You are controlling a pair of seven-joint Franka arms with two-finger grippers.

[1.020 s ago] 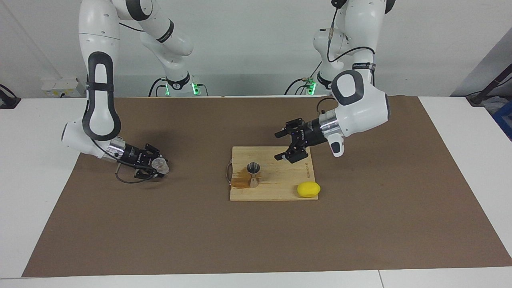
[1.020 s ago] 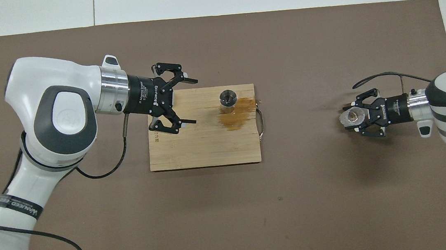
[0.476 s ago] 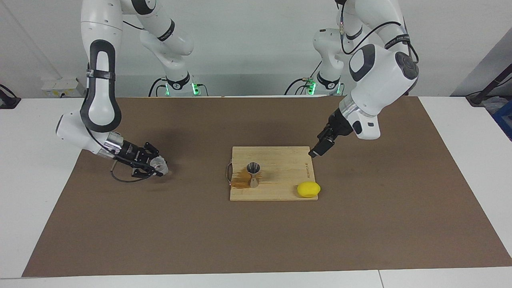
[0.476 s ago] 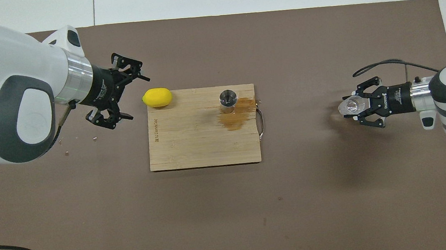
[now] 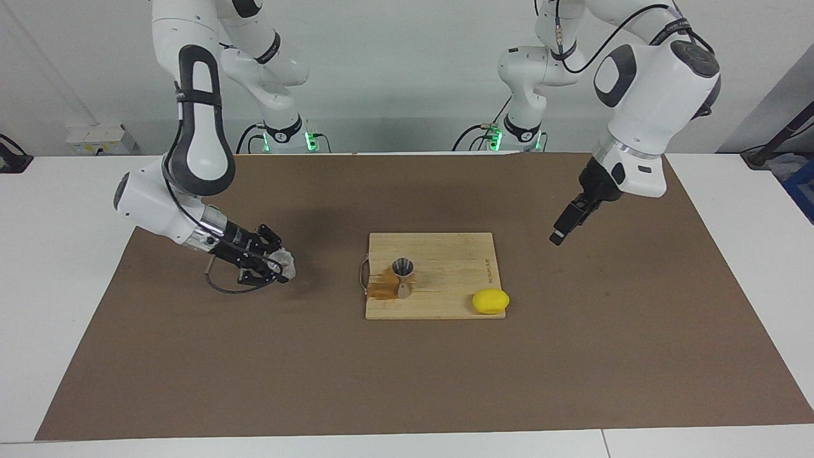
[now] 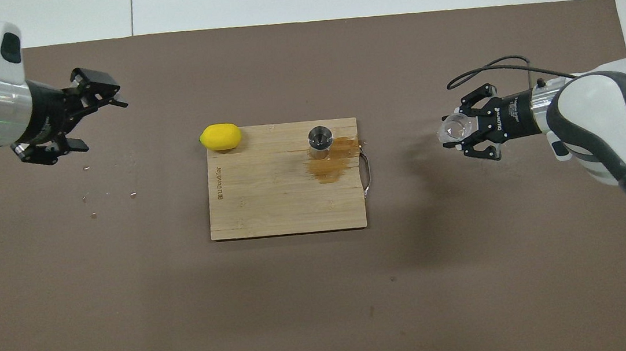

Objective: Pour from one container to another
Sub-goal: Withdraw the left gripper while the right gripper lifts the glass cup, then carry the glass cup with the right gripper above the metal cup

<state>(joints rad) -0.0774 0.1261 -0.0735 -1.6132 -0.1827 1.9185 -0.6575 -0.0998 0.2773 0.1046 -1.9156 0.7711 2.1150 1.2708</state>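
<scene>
My right hand point(image 5: 275, 263) is clamped on the little clear cup point(image 5: 282, 264). It holds the cup low over the brown mat point(image 5: 254, 356), toward the right arm's end of the table point(image 5: 57, 191). The cup is about upright, with its mouth facing up. I cannot tell if there is anything left in it.

My left hand point(image 6: 77, 116) hangs up in the air with its fingers apart and nothing in it. It is over the mat, off the board, at the left arm's end of the table. That arm is moving away from the board.

The metal jigger point(image 5: 402, 277) stands upright on the board, near the end with the metal handle point(image 5: 364, 273). There is a brown wet patch point(image 5: 381, 289) on the board right by its foot — so some drink missed. A yellow lemon point(image 5: 490, 301) sits at the board's other end, on the corner farther from the robots.

To do this step well, I think I should bring the cup over slowly and keep it level on the way. Then I should stop with its lip right above the jigger's open top — low and close. The jigger is thin in the middle and could fall over, so I must not bump it.
</scene>
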